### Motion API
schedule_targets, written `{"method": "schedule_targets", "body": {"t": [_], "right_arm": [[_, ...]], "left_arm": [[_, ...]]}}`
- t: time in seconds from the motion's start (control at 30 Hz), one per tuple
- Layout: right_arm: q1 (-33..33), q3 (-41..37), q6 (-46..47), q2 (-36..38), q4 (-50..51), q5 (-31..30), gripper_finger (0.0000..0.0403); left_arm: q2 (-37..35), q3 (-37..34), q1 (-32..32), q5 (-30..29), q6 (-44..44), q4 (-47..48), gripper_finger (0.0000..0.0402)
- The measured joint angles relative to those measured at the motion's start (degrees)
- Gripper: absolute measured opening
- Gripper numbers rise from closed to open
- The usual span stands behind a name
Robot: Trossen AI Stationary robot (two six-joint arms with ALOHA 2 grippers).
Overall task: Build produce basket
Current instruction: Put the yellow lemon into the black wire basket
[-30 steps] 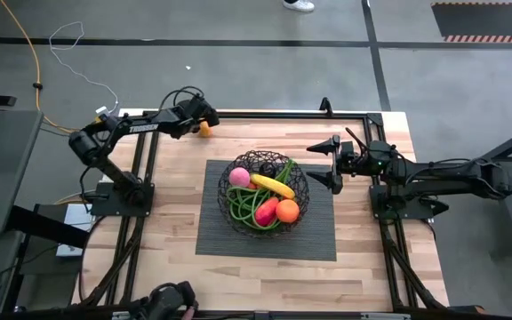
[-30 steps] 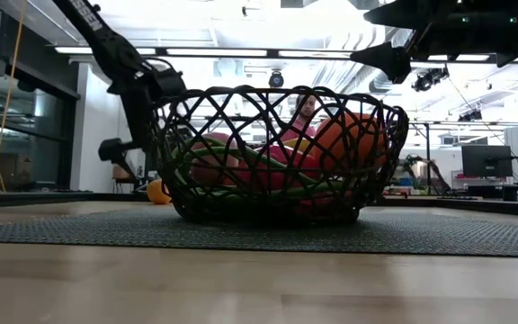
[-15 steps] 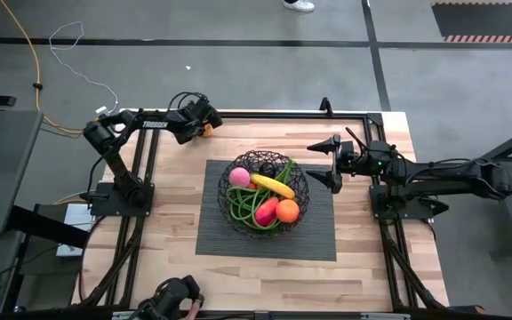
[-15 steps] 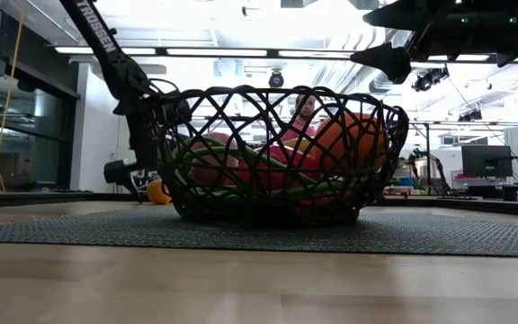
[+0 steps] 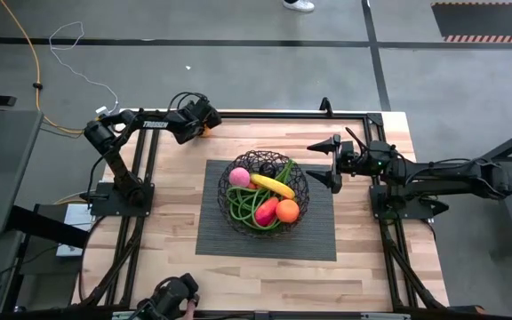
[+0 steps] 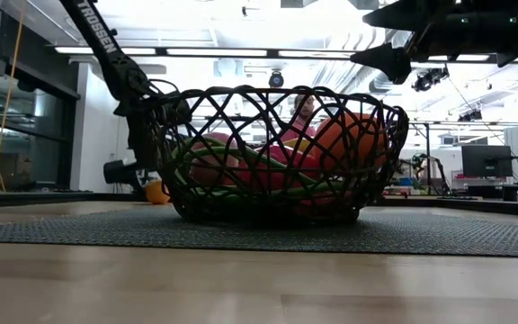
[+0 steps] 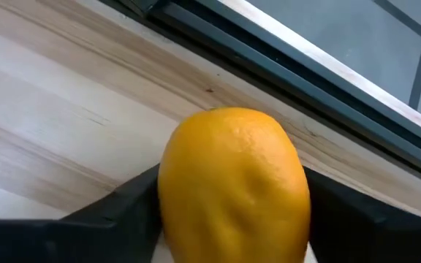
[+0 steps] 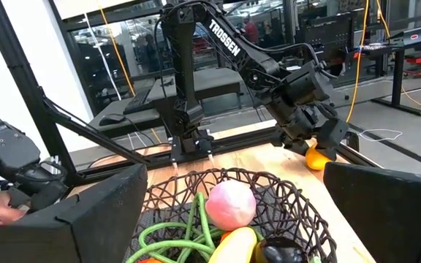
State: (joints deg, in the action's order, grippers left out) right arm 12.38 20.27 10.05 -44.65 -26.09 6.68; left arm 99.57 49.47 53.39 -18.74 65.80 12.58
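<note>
The basket (image 5: 264,190), a round black bowl of criss-crossing wire, sits upright with its mouth facing up on a dark ribbed mat (image 5: 314,236) at the centre of the tabletop (image 5: 176,249). Inside, the yellow banana (image 5: 273,185) lies with its long axis running from 10 o'clock to 4 o'clock, the pink peach (image 5: 240,176) at the basket's 10 o'clock, an orange (image 5: 287,211) at 4 o'clock beside a red pepper (image 5: 267,212), and long green beans (image 5: 241,210) curling across 7 o'clock. At the tabletop's 11 o'clock edge, the left claw (image 5: 204,125) straddles a loose orange fruit (image 7: 232,183), fingers (image 7: 123,208) against both its sides. The right claw (image 5: 331,164) hovers spread wide at the basket's 3 o'clock, holding nothing.
</note>
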Motion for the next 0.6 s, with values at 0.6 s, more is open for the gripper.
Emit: {"method": "schedule_targets", "body": {"t": [0.6], "right_arm": [[2.3, 0.1, 5.8, 0.1, -21.7, -1.0, 0.0397]], "left_arm": [[-17.3, 0.0, -3.7, 0.5, -36.9, -13.5, 0.0216]]}}
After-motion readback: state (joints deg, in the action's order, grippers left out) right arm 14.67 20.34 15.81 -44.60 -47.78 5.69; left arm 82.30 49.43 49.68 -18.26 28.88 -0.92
